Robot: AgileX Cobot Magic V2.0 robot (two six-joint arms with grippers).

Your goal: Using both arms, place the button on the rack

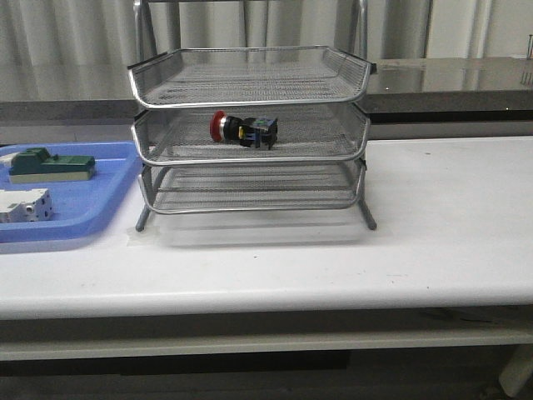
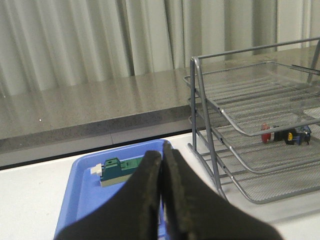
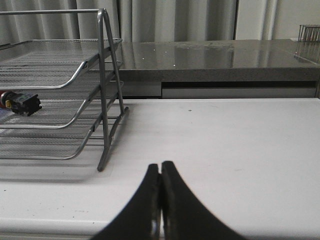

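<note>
Black left gripper (image 2: pixel 161 200) pressed closed, empty | black right gripper (image 3: pixel 160 200) likewise | red-headed cylindrical push-button (image 1: pixel 242 130) on silver wire-mesh rack's (image 1: pixel 250 133) middle tier, well beyond both | risk: button, seemingly unsecured, rolls if rack bumped.

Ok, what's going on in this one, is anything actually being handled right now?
Nothing is being handled at this moment. The button lies on its side in the middle tier of the rack. The left end effector and the right end effector are both shut and empty, away from the rack. A green component and a white component sit on the blue tray beside it.
</note>
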